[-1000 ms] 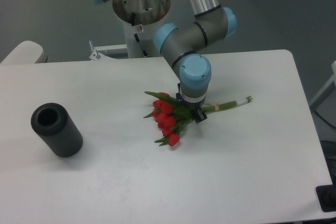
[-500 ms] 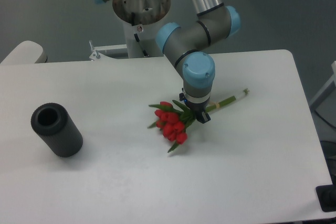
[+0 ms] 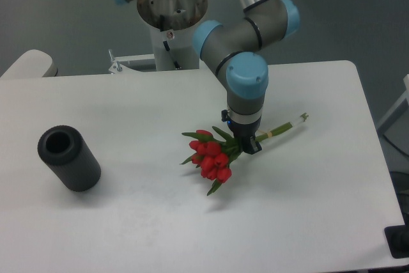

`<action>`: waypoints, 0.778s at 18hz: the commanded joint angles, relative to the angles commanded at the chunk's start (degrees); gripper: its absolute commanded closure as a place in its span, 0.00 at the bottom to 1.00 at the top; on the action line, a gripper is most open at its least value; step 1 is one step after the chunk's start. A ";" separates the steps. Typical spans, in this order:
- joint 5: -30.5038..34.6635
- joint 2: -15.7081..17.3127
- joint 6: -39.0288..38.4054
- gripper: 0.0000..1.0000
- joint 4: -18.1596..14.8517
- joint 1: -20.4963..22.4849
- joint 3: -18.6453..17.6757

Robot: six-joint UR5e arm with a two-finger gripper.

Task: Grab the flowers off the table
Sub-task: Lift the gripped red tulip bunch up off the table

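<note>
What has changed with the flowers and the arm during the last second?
The tool, shut on the flowers at the stems, has risen and shifted slightly right. The bunch came with it: the red heads have drawn together and hang lower than the stems, and the pale stem ends point up to the right. A faint shadow below suggests it is off the table. The dark cylinder has not moved.

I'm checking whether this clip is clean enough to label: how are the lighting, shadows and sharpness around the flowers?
Fixed camera view: soft, even light, no glare on the white table; only a faint, diffuse shadow under the flowers; the image is slightly soft and grainy, so the gripper fingertips blend into the stems; the dark cylinder shows little surface detail.
</note>
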 joint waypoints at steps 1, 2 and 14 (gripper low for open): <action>-1.67 0.35 -0.09 0.90 0.00 0.00 1.23; -3.16 0.53 -0.09 0.90 -0.18 0.08 2.02; -21.01 0.44 -5.70 0.90 -4.31 3.43 9.59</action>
